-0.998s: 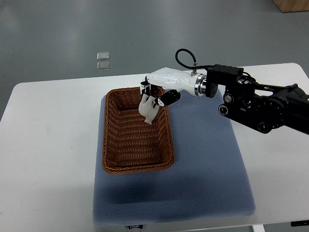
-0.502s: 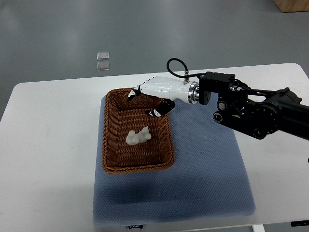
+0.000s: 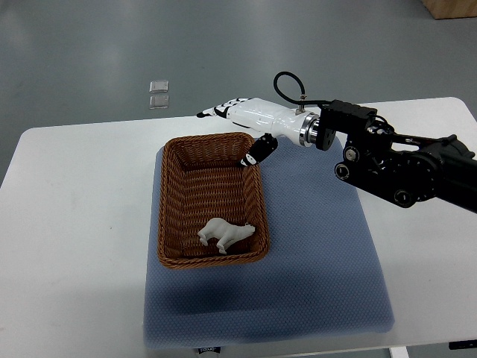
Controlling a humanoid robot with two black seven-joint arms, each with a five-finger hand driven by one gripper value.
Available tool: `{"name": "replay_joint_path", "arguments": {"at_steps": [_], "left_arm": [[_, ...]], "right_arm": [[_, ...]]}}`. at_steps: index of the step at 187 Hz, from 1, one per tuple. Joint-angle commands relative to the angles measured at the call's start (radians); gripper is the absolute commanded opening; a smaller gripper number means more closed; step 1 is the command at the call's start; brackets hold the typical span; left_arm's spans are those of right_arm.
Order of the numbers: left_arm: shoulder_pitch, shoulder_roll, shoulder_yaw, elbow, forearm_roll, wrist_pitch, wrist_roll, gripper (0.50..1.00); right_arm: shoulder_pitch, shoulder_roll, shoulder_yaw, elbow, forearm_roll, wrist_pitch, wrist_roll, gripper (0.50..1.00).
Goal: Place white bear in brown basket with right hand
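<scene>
Top view: your right hand (image 3: 237, 128) sits over the far rim of the brown basket (image 3: 173, 195), fingers spread, holding nothing. White bear (image 3: 226, 234) lies on its side inside the basket, near-right corner, touching the weave. Basket rests on the blue mat (image 3: 320, 268), left half, on the white table (image 3: 74, 224). Nothing blocks the bear. Two small clear squares (image 3: 158, 93) lie on the floor beyond the table's far edge.
</scene>
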Motion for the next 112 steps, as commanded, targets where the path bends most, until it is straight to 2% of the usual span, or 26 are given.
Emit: {"name": "replay_joint_path", "arguments": {"at_steps": [1,40,76,112], "left_arm": [[0.000,0.000,-0.001,0.000,0.000,0.000,0.000,1.000],[0.000,0.000,0.001,0.000,0.000,0.000,0.000,1.000],[0.000,0.000,0.001,0.000,0.000,0.000,0.000,1.000],[0.000,0.000,-0.001,0.000,0.000,0.000,0.000,1.000]], "right_arm": [[-0.049,0.005,0.103,-0.016,0.078,-0.003,-0.027,0.913],[-0.152,0.019,0.341,-0.096,0.325,-0.008,-0.041,0.913],[-0.193,0.051,0.420,-0.184,0.624,-0.065,-0.065,0.913],[-0.270,0.057,0.522,-0.210,0.759,-0.065,-0.068,0.913]]}}
